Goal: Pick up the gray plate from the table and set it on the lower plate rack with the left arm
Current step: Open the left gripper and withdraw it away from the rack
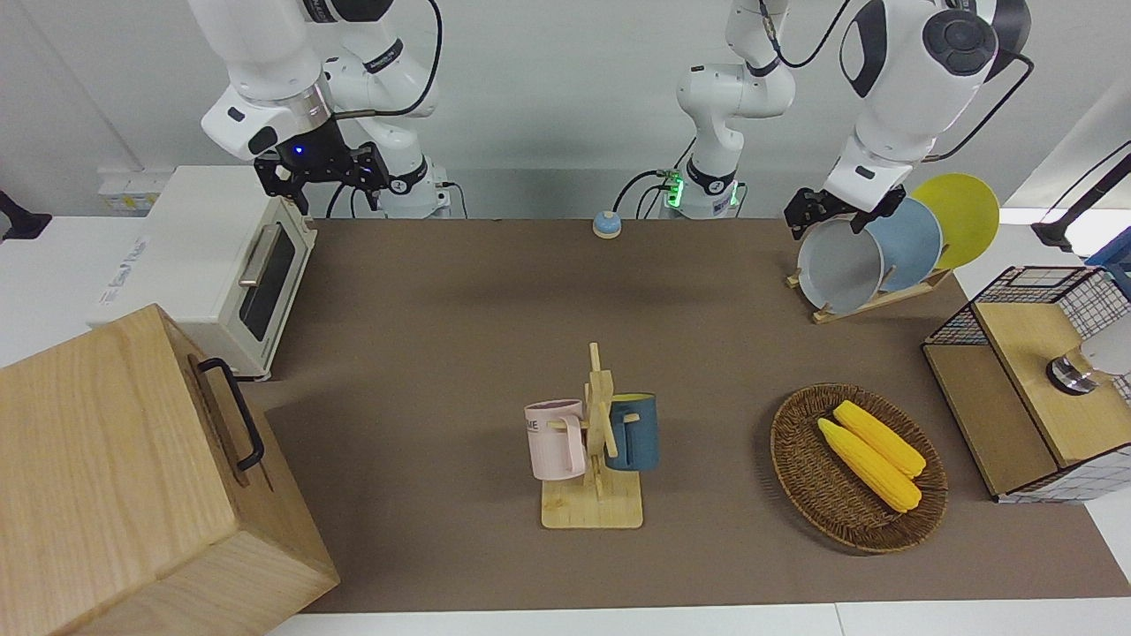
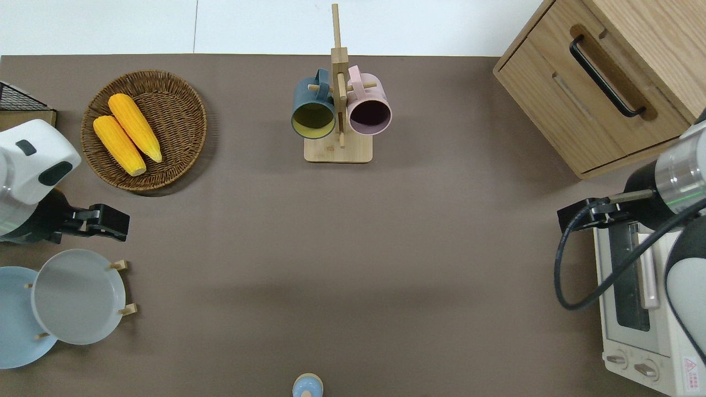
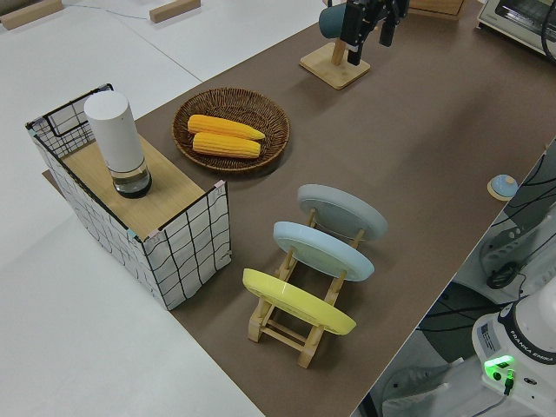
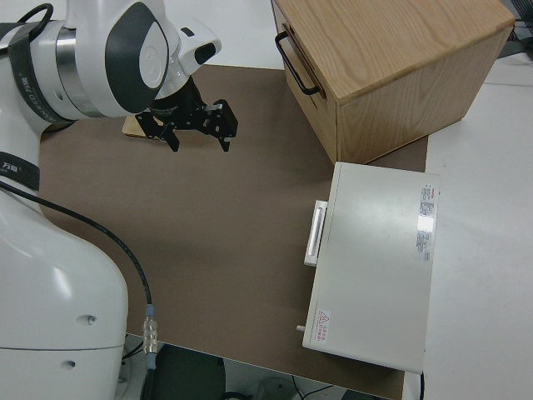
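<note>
Brown matte tabletop (image 1: 442, 309), white-edged, fills the front view; pale wall along the top edge

- Bottom corner: light-wood cabinet (image 1: 115, 477), grain visible, black bar handle
- Lower middle: wooden mug stand (image 1: 596, 442) on a square base; pink mug (image 1: 555, 439) and dark blue mug (image 1: 634, 431) hang on pegs, one on each side
- Beside it, toward the left arm's end: round dark wicker basket (image 1: 800, 468) holding two yellow corn cobs (image 1: 870, 452)
- Frame edge past the basket: black wire crate (image 1: 1025, 389) with a wood top panel
- Mid-height at the opposite edge: white toaster oven (image 1: 212, 256), glass door, metal handle
- Upper part, left arm's end: lower plate rack (image 1: 870, 300), light-wood rails and pegs, three plates leaning in a row. Gray plate (image 1: 839, 265) stands in the end slot nearest the table's middle, smooth with a low rim; light blue plate (image 1: 910, 243) next, yellow plate (image 1: 963, 216) last
- Left gripper (image 1: 826, 212) is up in the air, clear of the gray plate; overhead it sits over bare table between basket and rack. Fingers apart, holding nothing
- Top centre: small blue bell (image 1: 606, 224)
- Right gripper (image 4: 200, 137) parked, fingers spread
</note>
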Motion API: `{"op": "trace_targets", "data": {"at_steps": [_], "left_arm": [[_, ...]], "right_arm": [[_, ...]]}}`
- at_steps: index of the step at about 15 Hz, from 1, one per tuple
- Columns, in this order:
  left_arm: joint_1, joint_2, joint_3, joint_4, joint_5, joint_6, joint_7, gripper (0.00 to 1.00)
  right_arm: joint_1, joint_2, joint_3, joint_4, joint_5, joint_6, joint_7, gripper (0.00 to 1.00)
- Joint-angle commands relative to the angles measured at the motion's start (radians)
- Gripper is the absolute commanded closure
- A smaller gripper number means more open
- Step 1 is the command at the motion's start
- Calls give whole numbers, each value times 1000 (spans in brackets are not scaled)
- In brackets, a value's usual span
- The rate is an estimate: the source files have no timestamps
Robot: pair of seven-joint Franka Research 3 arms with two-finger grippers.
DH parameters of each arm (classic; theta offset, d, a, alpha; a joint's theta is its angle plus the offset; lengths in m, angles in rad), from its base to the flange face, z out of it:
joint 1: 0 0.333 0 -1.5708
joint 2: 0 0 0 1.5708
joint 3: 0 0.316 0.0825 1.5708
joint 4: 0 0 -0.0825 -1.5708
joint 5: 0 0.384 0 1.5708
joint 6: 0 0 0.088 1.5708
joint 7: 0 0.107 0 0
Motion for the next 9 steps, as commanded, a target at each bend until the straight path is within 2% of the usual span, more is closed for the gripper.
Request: {"op": "trace_targets", "data": {"at_steps": [1,9], "left_arm": [[8,12,2,56,-21,0,88,9],[7,12,1,57,-36,3,108,7]], "right_arm": [[-23,-2,21,7,-6,-11,12,17],[-23,-2,21,7,-6,-11,12,17]]}}
